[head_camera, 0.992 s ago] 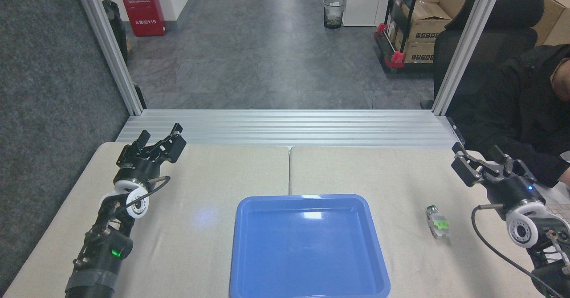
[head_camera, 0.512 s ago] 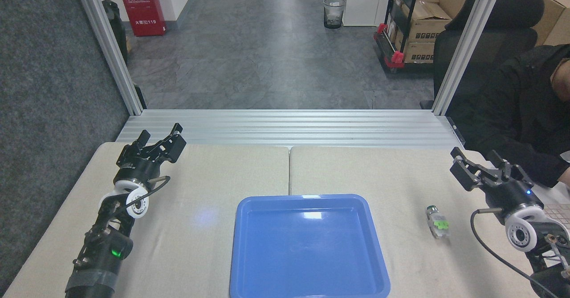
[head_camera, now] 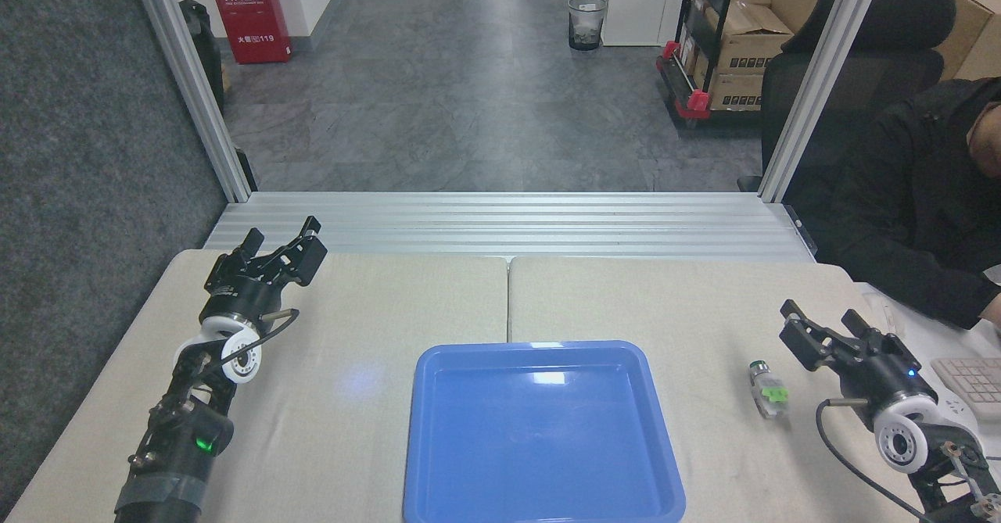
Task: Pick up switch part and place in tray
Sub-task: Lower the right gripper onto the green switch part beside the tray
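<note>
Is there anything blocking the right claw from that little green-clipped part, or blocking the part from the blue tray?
Nothing visible. Only bare table lies between the open right gripper and the switch part, and between the part and the tray.

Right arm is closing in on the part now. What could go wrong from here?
The small whitish-grey plastic switch part with green clip lies loose beside the open right gripper; a finger could knock it away. A seated person's dark sleeve is near that arm, so a wide swing away from the glossy blue tray risks contact.
</note>
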You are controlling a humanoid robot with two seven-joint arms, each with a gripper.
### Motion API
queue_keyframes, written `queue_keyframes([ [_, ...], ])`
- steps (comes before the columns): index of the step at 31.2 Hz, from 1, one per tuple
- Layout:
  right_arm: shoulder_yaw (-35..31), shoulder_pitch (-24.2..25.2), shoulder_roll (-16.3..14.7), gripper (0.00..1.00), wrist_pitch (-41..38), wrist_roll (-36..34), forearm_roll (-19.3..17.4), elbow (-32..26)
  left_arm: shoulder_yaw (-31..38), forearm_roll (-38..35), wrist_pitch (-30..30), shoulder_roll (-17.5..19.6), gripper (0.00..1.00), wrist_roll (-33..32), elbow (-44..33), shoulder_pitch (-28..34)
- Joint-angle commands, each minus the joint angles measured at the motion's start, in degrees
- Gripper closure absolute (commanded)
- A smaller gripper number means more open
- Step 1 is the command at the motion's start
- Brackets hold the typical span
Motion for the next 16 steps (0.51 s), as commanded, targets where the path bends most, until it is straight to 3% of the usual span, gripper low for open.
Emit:
queue_keyframes([
  [1,2.0,2.0,2.2,0.02,1.8,2.7,-0.3,3.5,-1.3,0.0,0.0,0.0,0.00,-0.1,0.0,0.0],
  [6,2.0,1.7,1.9,0.02,3.7,9.1,0.1,3.5,-1.3,0.0,0.0,0.0,0.00,-0.1,0.0,0.0],
  [16,3.0,1.7,3.0,0.01,1.3,7.8,-0.7,5.6,-1.3,0.0,0.0,0.0,0.00,0.0,0.0,0.0],
])
